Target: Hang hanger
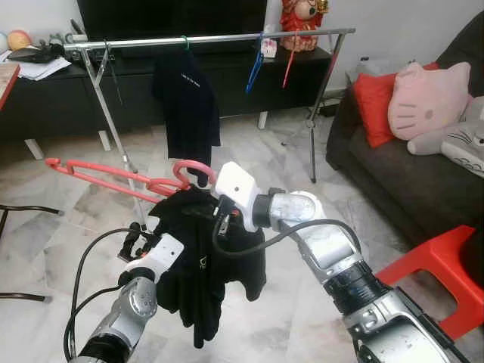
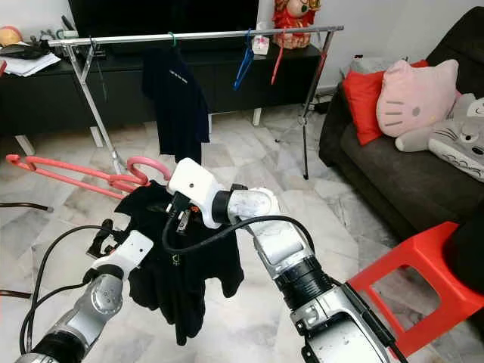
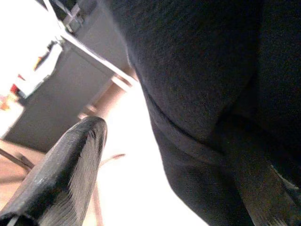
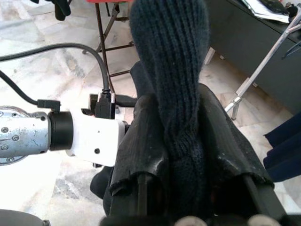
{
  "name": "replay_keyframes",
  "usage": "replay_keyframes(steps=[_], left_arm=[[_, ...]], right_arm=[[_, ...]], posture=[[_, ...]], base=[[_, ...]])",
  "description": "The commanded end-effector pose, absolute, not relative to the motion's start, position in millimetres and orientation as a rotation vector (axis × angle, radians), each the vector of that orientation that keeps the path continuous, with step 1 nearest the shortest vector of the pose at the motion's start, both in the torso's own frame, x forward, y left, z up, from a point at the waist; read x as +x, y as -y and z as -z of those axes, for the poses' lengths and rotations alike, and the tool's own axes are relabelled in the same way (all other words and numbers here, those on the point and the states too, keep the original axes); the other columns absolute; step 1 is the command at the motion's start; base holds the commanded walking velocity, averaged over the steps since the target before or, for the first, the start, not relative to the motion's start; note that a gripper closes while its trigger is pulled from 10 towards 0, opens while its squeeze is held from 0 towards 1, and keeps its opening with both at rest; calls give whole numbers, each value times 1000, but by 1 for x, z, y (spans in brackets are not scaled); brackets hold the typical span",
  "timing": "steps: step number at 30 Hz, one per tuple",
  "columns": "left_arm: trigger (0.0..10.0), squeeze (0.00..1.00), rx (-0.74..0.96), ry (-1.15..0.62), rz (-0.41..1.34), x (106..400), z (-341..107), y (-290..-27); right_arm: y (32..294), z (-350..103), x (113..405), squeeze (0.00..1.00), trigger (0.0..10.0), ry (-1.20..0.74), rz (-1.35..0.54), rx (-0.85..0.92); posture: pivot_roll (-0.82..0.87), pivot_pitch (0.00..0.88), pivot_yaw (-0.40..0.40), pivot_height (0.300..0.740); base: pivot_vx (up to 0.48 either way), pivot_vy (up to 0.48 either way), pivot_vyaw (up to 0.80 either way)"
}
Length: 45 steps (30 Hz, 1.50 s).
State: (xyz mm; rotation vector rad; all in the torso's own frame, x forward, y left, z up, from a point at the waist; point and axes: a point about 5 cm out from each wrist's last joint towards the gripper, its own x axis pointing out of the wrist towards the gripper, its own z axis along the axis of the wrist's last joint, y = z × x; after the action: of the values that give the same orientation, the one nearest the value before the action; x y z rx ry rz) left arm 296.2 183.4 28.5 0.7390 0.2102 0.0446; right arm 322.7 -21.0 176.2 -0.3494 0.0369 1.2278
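Observation:
A pink hanger carries a black garment in mid-air in front of me, its long arm pointing left and its hook standing up. My right gripper is shut on the bunched black cloth at the hanger's neck; in the right wrist view, knit fabric runs up between the two fingers. At the garment's left edge my left gripper is open, with one finger apart from the cloth. The silver rack rail stands beyond.
On the rail hang a black T-shirt, a blue hanger and a red hanger. A dark sofa with cushions is on the right, a red stool near right, and a black TV cabinet behind.

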Motion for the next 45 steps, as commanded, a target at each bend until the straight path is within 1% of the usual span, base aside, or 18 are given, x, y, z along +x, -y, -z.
replay_keyframes(steps=[1, 4, 12, 45], left_arm=[[0, 0, 670, -225, -25, 295, -25, -180], [0, 0, 669, -212, 22, 294, -24, -174], [0, 0, 649, -189, 48, 294, -26, -170], [0, 0, 602, -191, 54, 292, -25, -175]], right_arm=[[16, -195, 322, 0, 0, 39, -1234, -357], [17, -194, 321, 0, 0, 36, -1234, -358], [18, -193, 322, 0, 0, 31, -1229, -361], [25, -187, 319, 0, 0, 11, -1228, -379]], posture=[[-88, 0, -102, 740], [-88, 0, -103, 740], [-88, 0, -103, 740], [-92, 0, -97, 740]], base=[[0, 0, 0], [0, 0, 0], [0, 0, 0], [0, 0, 0]])
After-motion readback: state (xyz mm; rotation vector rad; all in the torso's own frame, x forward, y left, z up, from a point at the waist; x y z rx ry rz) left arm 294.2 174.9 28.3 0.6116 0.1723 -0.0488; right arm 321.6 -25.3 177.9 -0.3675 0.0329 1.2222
